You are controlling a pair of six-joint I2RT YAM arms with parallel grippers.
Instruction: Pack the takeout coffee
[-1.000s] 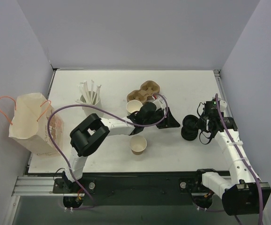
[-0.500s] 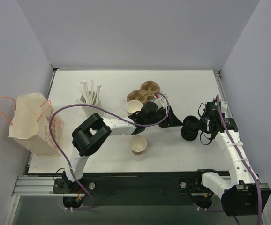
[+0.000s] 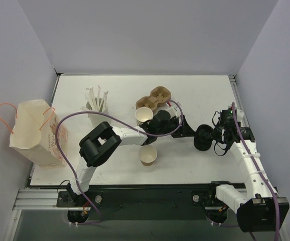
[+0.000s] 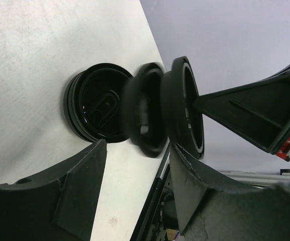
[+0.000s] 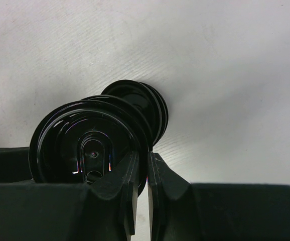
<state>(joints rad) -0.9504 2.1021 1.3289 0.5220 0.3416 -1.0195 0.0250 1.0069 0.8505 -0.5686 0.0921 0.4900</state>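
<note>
The white surface fills the workspace. The tan paper bag stands open at its left edge. The left arm reaches across the middle toward the right.

Toward the back lie a brown pulp carrier and a white holder of wrapped straws, well apart. Another tan cup, white inside, sits just in front of the carrier, beside the left arm's wrist.

The cup of the takeout coffee stands near the front, just in front of the left arm. Its long axis is upright, its white mouth points up, and it has no cover on.

Its lid is well apart from it, on the right side. The right pincer is clenched on the lid's rim and holds it clear of the stack of lids that rests on the surface. The lid's round faces lie roughly parallel with that stack, slightly tilted.

A second lid, blurred, hangs between the two; I cannot tell whether it clings to the held one.

The left pincer is released, its fingers spread wide, pointing at the lids and touching none.
</note>
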